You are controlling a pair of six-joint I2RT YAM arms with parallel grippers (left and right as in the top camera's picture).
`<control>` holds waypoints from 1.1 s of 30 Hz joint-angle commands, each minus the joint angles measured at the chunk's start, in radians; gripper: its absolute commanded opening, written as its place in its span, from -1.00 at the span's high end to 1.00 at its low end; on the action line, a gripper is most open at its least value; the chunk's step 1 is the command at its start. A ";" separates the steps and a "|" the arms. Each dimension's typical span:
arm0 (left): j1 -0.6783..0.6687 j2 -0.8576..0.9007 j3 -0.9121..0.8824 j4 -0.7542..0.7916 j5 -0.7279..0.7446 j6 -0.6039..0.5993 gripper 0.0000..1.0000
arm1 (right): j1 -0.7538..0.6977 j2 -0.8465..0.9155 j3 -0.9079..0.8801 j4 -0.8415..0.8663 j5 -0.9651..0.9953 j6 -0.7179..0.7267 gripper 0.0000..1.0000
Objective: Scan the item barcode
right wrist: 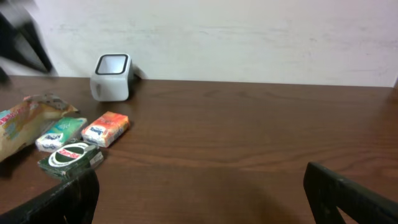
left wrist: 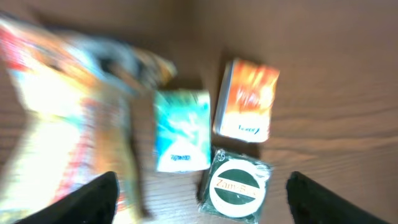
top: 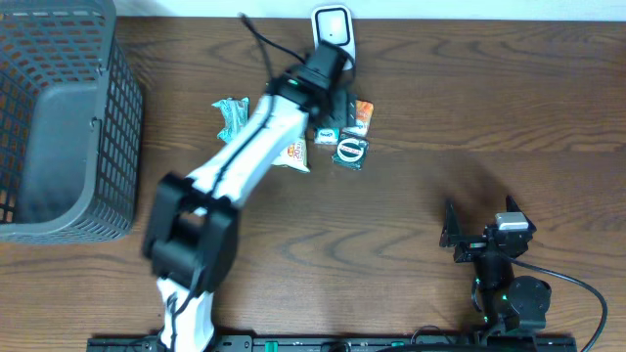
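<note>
left end effector [left wrist: 200, 190], right end effector [right wrist: 199, 180] wide open; scanner [right wrist: 112, 76] in right wrist view, not left.

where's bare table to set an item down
Bare table between the orange packet and the right gripper, and right of the scanner. Crowded in front of the scanner, around the packets and left gripper.

Dark mesh basket [top: 122, 137] at table's left edge, solid grey floor inside. Brown wood-grain table [top: 440, 127]. Pale wall [right wrist: 249, 37] behind table's far edge.
</note>
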 commanded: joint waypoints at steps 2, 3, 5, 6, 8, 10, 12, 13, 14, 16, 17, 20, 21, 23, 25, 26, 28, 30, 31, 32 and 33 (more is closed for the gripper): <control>0.088 -0.158 0.038 -0.061 -0.018 0.080 -0.48 | 0.008 -0.005 -0.002 -0.005 0.003 0.000 -0.98; 0.111 -0.177 0.038 -0.086 -0.025 0.091 -0.46 | 0.008 -0.005 -0.002 -0.004 0.003 0.000 -0.99; 0.157 -0.204 0.038 -0.134 -0.071 0.091 -0.42 | 0.008 -0.005 -0.002 -0.004 0.003 0.000 -0.99; 0.182 -0.212 0.038 -0.161 -0.101 0.091 -0.41 | 0.008 -0.005 -0.002 -0.004 0.003 0.000 -0.98; 0.229 -0.220 0.038 -0.217 -0.159 0.091 -0.41 | 0.008 -0.005 -0.002 -0.004 0.003 0.000 -0.98; 0.298 -0.217 0.037 -0.302 -0.225 0.092 -0.41 | 0.008 -0.005 -0.002 -0.004 0.003 0.000 -0.99; 0.354 -0.215 0.035 -0.371 -0.237 0.101 -0.41 | 0.008 -0.005 -0.002 -0.004 0.003 0.000 -0.99; 0.377 -0.215 0.034 -0.394 -0.237 0.116 -0.41 | 0.008 -0.005 -0.002 -0.005 0.003 0.000 -0.98; 0.401 -0.215 0.034 -0.414 -0.237 0.137 -0.41 | 0.008 -0.005 -0.002 -0.004 0.003 0.000 -0.98; 0.444 -0.215 0.034 -0.440 -0.237 0.176 -0.41 | 0.008 -0.005 -0.002 -0.004 0.003 0.000 -0.99; 0.465 -0.215 0.034 -0.448 -0.237 0.185 -0.41 | 0.008 -0.005 -0.002 -0.004 0.003 0.000 -0.99; 0.508 -0.216 0.035 -0.455 -0.237 0.185 -0.31 | 0.008 -0.005 -0.002 -0.004 0.003 0.000 -0.99; 0.523 -0.218 0.035 -0.455 -0.237 0.185 -0.22 | 0.008 -0.005 -0.002 -0.004 0.003 0.000 -0.99; 0.539 -0.226 0.036 -0.455 -0.237 0.189 -0.09 | 0.008 -0.005 -0.002 -0.004 0.003 0.000 -0.98; 0.540 -0.236 0.036 -0.454 -0.237 0.208 0.08 | 0.008 -0.005 -0.002 -0.004 0.003 0.000 -0.98; 0.540 -0.242 0.037 -0.455 -0.237 0.215 0.13 | 0.008 -0.005 -0.002 -0.004 0.003 0.000 -0.99; 0.540 -0.255 0.038 -0.455 -0.237 0.215 0.16 | 0.008 -0.005 -0.002 -0.004 0.003 0.000 -0.99; 0.543 -0.269 0.038 -0.455 -0.241 0.215 0.18 | 0.008 -0.005 -0.002 -0.004 0.003 0.000 -0.99; 0.545 -0.277 0.038 -0.456 -0.248 0.218 0.29 | 0.008 -0.005 -0.002 -0.004 0.003 0.000 -0.98; 0.547 -0.280 0.038 -0.457 -0.250 0.225 0.33 | 0.008 -0.005 -0.002 -0.004 0.003 0.000 -0.99; 0.551 -0.282 0.038 -0.458 -0.255 0.226 0.37 | 0.008 -0.005 -0.002 -0.004 0.003 0.000 -0.99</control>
